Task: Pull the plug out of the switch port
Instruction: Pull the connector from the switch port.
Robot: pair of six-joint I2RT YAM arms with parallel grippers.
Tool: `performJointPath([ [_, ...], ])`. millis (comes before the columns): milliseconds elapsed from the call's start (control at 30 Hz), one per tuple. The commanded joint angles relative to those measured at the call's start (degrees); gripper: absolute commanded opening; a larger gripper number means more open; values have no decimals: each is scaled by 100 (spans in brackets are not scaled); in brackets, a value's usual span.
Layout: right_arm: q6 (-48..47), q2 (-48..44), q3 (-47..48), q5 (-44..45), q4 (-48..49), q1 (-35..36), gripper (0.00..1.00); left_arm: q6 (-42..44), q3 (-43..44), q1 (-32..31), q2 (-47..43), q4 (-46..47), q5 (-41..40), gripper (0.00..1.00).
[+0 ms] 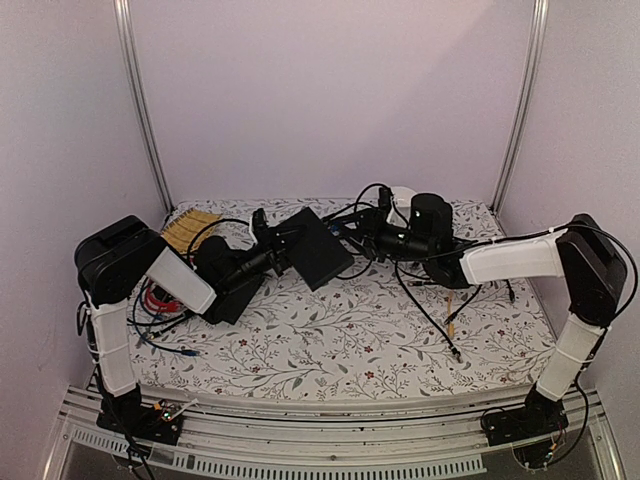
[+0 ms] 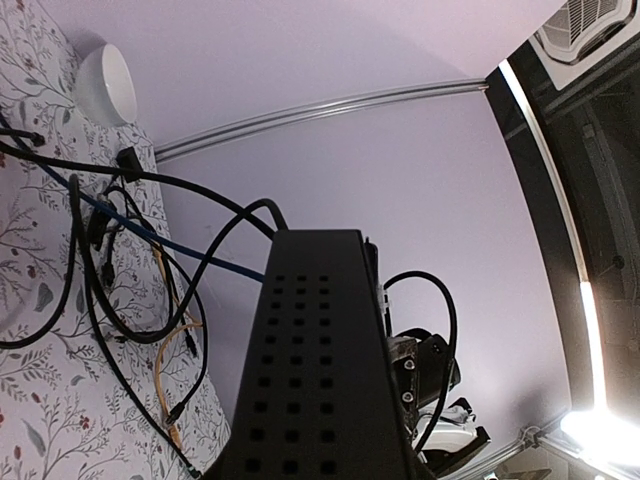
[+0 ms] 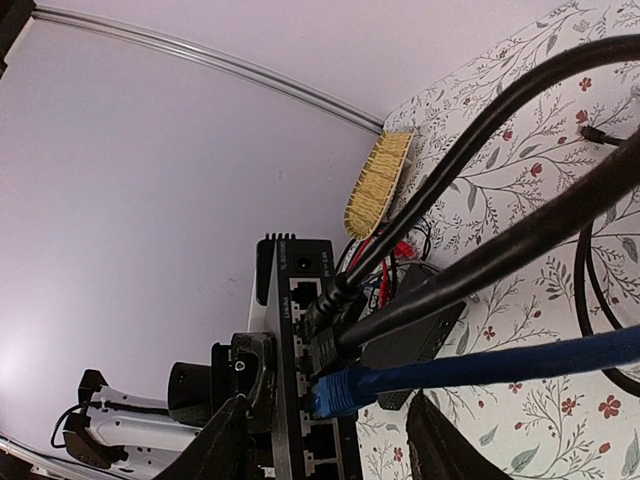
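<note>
Right gripper point(image 3: 330, 428) gapes empty at lower centre around the blue plug point(image 3: 335, 393) — closing might snag the black plugs point(image 3: 320, 325); left gripper point(image 1: 280, 257) clamps the switch point(image 1: 318, 248) — a latched pull could wrench it loose

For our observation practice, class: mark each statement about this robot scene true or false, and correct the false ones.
1. The blue plug sits in a port of the switch. True.
2. The left hand grips the switch. True.
3. The cloth on the table is plain white. False: it has a floral print.
4. The right hand is shut on the blue plug. False: it is open, and its fingers stand apart from the plug.
</note>
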Motion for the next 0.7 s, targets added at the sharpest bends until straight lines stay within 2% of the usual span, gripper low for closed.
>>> performJointPath([
  [0, -46, 188, 245, 25, 39, 64, 52, -51, 63, -64, -334, 1414, -58, 0],
  [233, -20, 312, 373, -32, 48, 97, 48, -53, 70, -73, -317, 1414, -67, 0],
  [667, -18, 408, 493, -110, 57, 100, 37, -59, 97, -82, -302, 1405, -67, 0],
])
